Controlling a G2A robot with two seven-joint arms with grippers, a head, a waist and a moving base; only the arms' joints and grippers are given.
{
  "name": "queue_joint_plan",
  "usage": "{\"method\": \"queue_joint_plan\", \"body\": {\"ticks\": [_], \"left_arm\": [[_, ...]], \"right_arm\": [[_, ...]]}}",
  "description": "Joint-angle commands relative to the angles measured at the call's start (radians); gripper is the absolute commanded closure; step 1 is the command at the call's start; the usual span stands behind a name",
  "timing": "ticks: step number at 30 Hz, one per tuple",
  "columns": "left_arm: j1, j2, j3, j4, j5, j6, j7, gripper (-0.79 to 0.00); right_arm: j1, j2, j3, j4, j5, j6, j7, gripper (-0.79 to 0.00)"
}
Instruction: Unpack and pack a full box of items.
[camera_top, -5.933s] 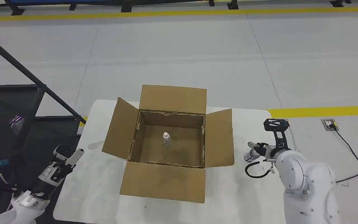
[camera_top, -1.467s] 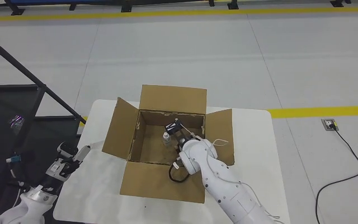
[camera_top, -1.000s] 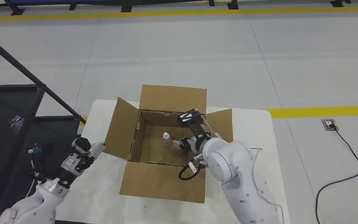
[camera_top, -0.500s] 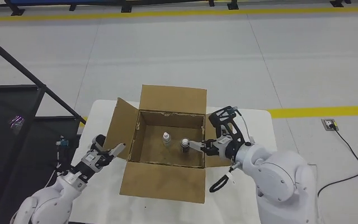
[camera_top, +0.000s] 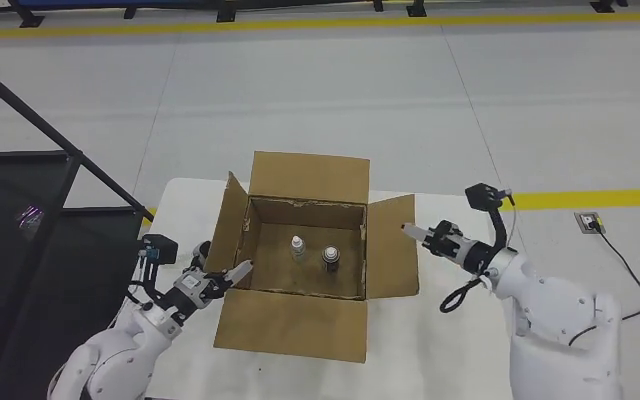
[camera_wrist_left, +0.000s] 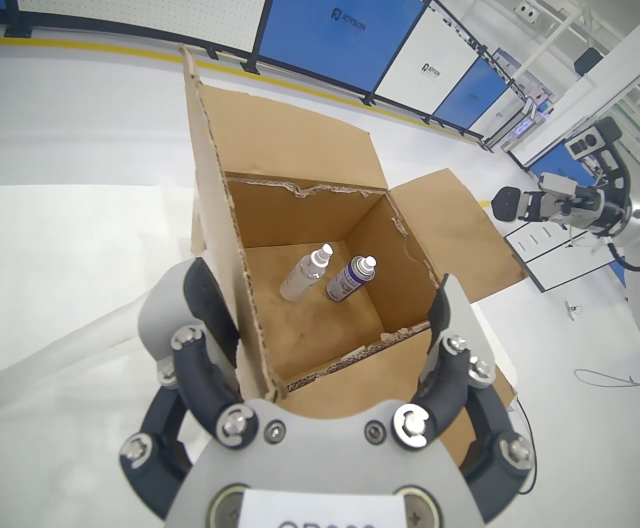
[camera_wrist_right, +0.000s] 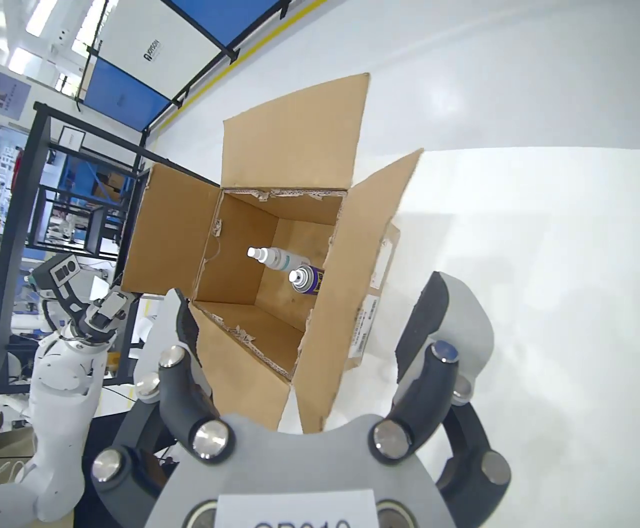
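An open cardboard box (camera_top: 300, 315) stands mid-table. Inside it are a white spray bottle (camera_top: 297, 245) (camera_wrist_left: 306, 272) (camera_wrist_right: 272, 258) and a dark spray can (camera_top: 332, 259) (camera_wrist_left: 349, 278) (camera_wrist_right: 306, 280), both upright and close together. My left gripper (camera_top: 232, 272) (camera_wrist_left: 320, 305) is open at the box's near-left corner, its fingers on either side of the raised left flap (camera_wrist_left: 210, 165). My right gripper (camera_top: 414, 232) (camera_wrist_right: 312, 315) is open and holds nothing, just above the outer edge of the right flap (camera_top: 392, 245).
The white table (camera_top: 450, 330) has bare surface to the right of the box and a narrower strip on the left. A black metal rack (camera_top: 40, 230) stands beside the table's left edge. A cable lies on the floor at the far right.
The right gripper drew back from the dark can inside the box to the right flap. The left arm moved in to the left flap, which now stands more upright.
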Motion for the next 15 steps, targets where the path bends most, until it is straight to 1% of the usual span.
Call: {"method": "queue_joint_plan", "body": {"ticks": [1,4,6,8,10,15], "left_arm": [[-0.004,-0.001,0.017,0.0,0.009,0.004,0.002,-0.785],[-0.013,-0.003,0.045,0.004,0.022,0.007,0.0,-0.785],[-0.02,-0.004,0.063,0.012,0.032,0.009,-0.003,-0.785],[-0.028,-0.005,0.081,0.022,0.036,0.012,-0.005,-0.785],[-0.037,-0.006,0.096,0.034,0.037,0.014,-0.008,-0.785],[-0.061,-0.009,0.127,0.064,0.044,0.022,-0.012,-0.785]], "right_arm": [[0.026,0.007,0.001,0.054,0.025,-0.01,0.044,-0.785],[0.074,0.018,-0.012,0.142,0.093,-0.042,0.114,-0.785],[0.104,0.022,-0.027,0.201,0.204,-0.08,0.184,-0.785],[0.133,0.029,-0.033,0.24,0.266,-0.107,0.23,-0.785],[0.154,0.034,-0.053,0.262,0.327,-0.126,0.266,-0.785],[0.189,0.041,-0.114,0.291,0.466,-0.156,0.312,-0.785]]}}
